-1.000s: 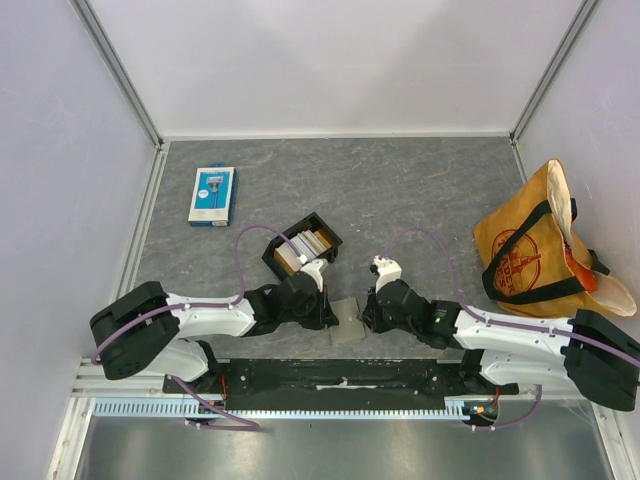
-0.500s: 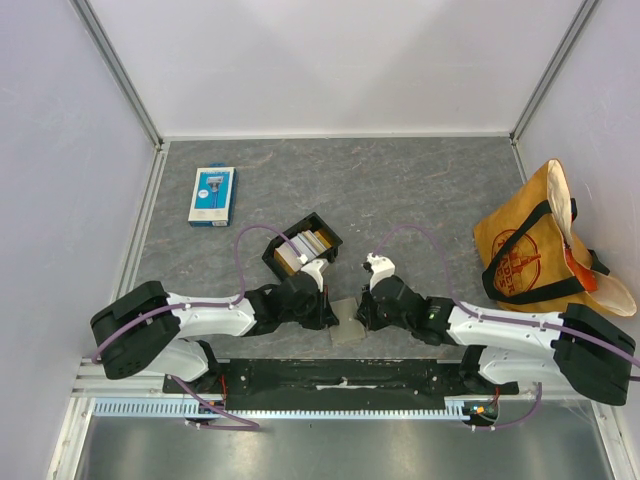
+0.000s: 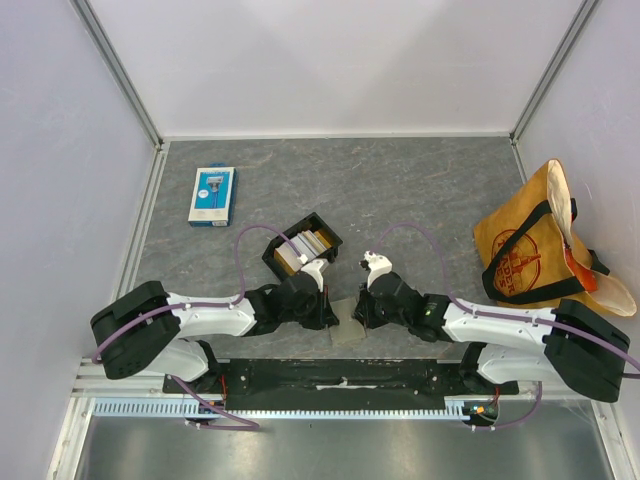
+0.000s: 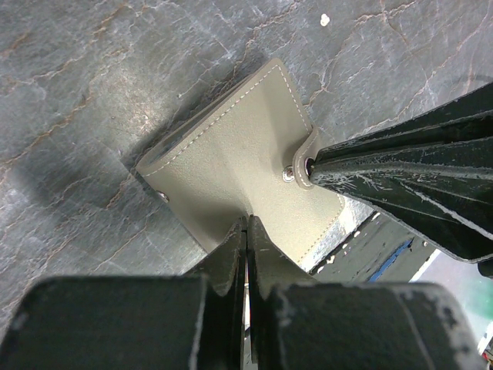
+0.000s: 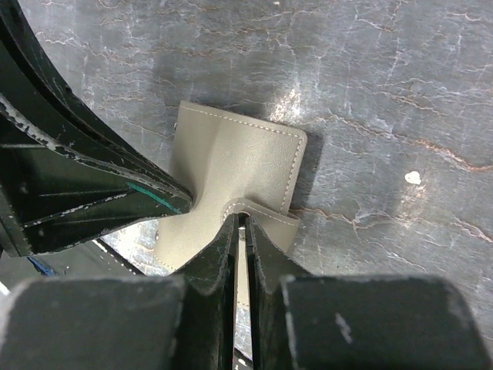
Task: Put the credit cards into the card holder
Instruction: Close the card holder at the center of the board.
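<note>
Card holder point(image 4: 231, 154) lies closed on the grey table point(image 3: 400, 190), near its front edge, between both arms | left gripper point(image 4: 246, 227) pinched tight on one edge | right gripper point(image 5: 241, 223) narrow, nipping the snap tab point(image 5: 269, 213) | credit cards point(image 3: 308, 243) stand in black tray point(image 3: 270, 258) behind the left gripper

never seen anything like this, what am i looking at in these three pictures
Two robot arms are bolted at the near edge of the table. The wide picture looks down from above; the other two come from cameras on each wrist, so the dark prongs at the bottom are that arm's own fingers. Both pinch a closed grey-tan card holder: the left gripper its edge, the right gripper its snap tab. Also there: a black tray holding cards, a blue-and-white pack and an orange tote bag.
</note>
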### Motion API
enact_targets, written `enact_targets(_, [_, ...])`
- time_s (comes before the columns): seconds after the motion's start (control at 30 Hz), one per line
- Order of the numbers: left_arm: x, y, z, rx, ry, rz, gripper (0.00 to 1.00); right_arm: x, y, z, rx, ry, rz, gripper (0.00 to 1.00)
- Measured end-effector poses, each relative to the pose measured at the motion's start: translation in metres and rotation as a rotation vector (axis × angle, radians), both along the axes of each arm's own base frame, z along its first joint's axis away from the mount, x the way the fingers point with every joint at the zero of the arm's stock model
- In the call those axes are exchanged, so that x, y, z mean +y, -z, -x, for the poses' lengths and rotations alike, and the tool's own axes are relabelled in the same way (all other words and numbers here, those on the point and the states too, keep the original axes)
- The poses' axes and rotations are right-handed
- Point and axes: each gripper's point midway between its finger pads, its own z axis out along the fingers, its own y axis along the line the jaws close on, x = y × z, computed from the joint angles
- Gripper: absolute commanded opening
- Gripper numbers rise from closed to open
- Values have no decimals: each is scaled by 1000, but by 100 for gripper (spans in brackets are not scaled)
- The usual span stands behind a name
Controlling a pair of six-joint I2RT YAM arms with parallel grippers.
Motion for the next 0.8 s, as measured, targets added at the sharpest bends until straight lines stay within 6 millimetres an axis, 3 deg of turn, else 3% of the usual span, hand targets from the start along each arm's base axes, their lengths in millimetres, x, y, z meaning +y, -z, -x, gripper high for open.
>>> enact_targets(0.8, [-1, 0, 0, 2, 1, -2, 2, 2, 2, -7, 12, 13, -18, 12])
